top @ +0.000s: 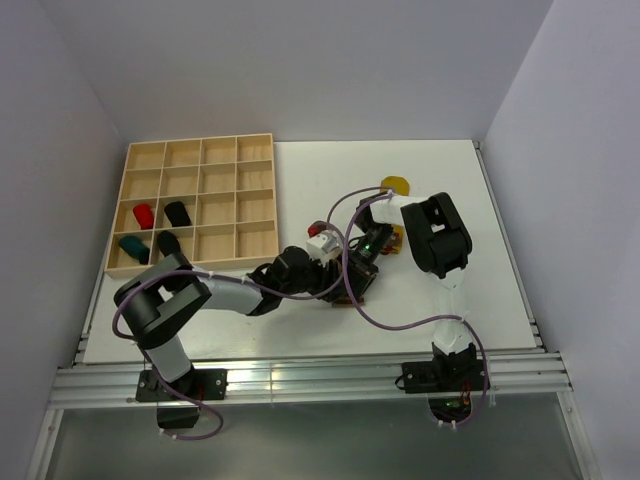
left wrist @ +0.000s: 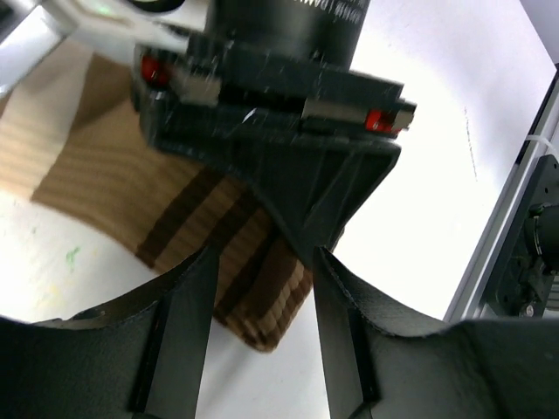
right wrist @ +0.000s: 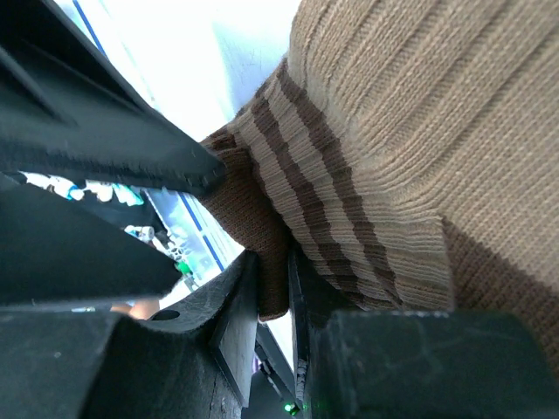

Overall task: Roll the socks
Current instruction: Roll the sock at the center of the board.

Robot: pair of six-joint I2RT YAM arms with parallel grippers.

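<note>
Four rolled socks in wooden tray; right of tray, right gripper jaws pinched on tan striped sock fold, left gripper jaws apart, empty; yellow sock left to do.

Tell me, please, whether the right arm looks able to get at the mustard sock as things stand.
Probably not yet: the right hand is pinching the tan striped sock. The mustard sock lies partly under that arm, so releasing and moving back first should do.
</note>
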